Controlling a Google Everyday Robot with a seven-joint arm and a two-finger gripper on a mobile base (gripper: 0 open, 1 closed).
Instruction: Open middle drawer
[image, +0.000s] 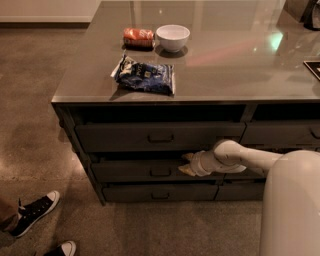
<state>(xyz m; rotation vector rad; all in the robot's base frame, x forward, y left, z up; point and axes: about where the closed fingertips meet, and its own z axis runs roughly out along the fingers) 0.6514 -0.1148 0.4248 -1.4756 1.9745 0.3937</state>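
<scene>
The middle drawer (135, 171) is the wide dark grey drawer in the left stack of the counter, between a top drawer (155, 136) and a bottom drawer (157, 192). Its small rectangular pull (160, 172) sits at the centre of the front. A dark gap shows above its front. My gripper (187, 164), on the white arm coming in from the right, is at the upper edge of the middle drawer's front, just right of the pull.
On the grey countertop (225, 70) lie a blue snack bag (145, 75), a red-orange packet (138, 36) and a white bowl (173, 37). More drawers (280, 134) stand to the right. A person's sneakers (35, 212) are on the floor at lower left.
</scene>
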